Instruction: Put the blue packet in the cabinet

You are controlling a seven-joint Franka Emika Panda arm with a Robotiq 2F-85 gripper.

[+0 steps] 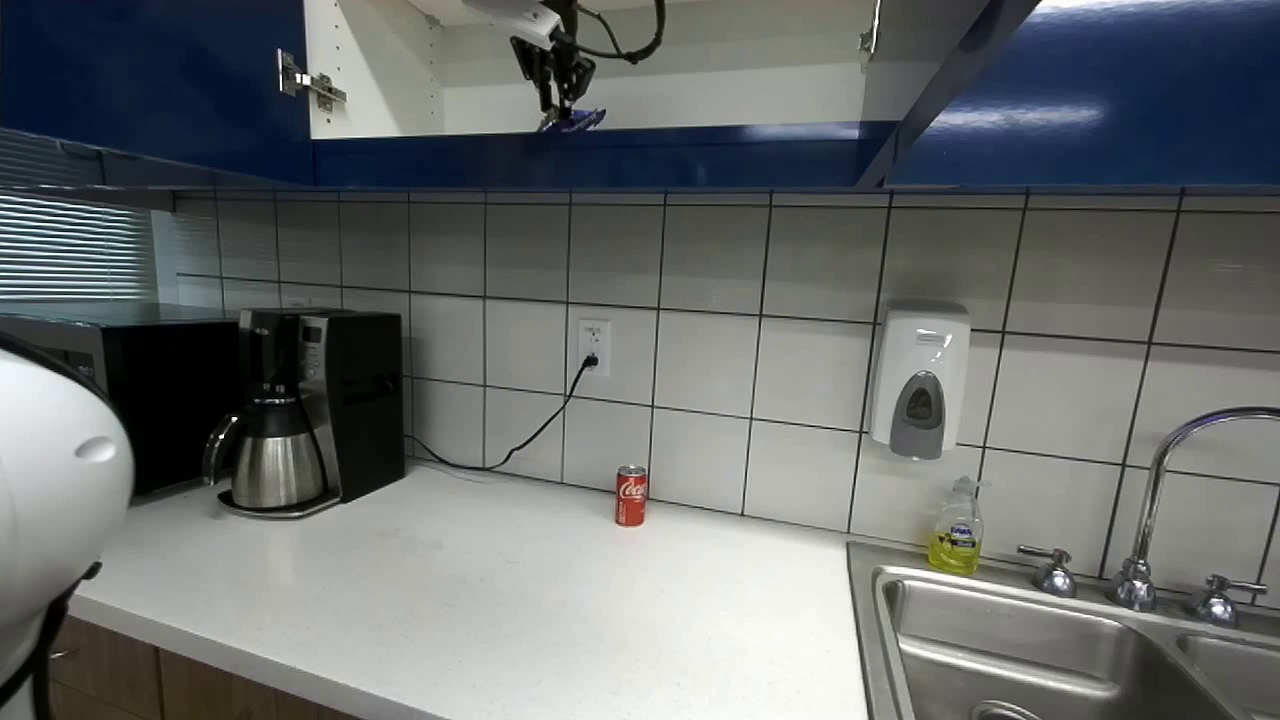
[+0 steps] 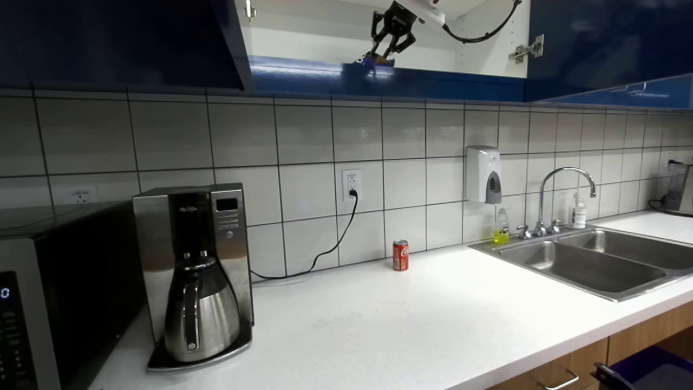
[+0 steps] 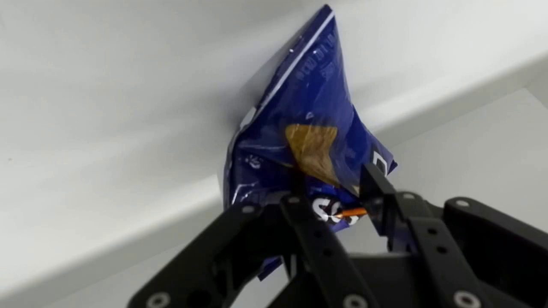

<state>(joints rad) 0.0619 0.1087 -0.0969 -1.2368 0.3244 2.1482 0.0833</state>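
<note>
Clearly, the blue packet [image 3: 299,141] is inside the cabinet [image 1: 720,155], seen just above its lower front edge in both exterior views; whether it rests on the cabinet floor I cannot tell. In the wrist view its long axis runs from a narrow, pointed corner at the top, tipped slightly right, down and a little left beneath the pincer [image 3: 330,175]. The pincer is parted some way, its two fingers [image 3: 381,192] well apart with the packet spread below and between them; whether they press on the foil I cannot tell. There is one packet, crinkled and glossy, with white lettering, a tan patch and a pale line along one edge. The cabinet has two glossy dark blue doors [image 1: 150,90], swung wide, and a white interior. On the smooth white table [image 2: 346,336] are one red can [image 1: 630,497], upright and cylindrical, one boxy coffee maker [image 2: 230,222] with one steel carafe [image 2: 216,319], and one microwave [image 2: 86,292]. The metal sink [image 1: 872,640] has two basins [image 2: 574,268], one arched chrome faucet [image 2: 542,203] and two handles [image 1: 1055,577]. One white soap dispenser [image 1: 918,340] hangs on the white tiles [image 2: 360,132]; two bottles [image 2: 502,230] stand by the sink, one holding yellow liquid.
</note>
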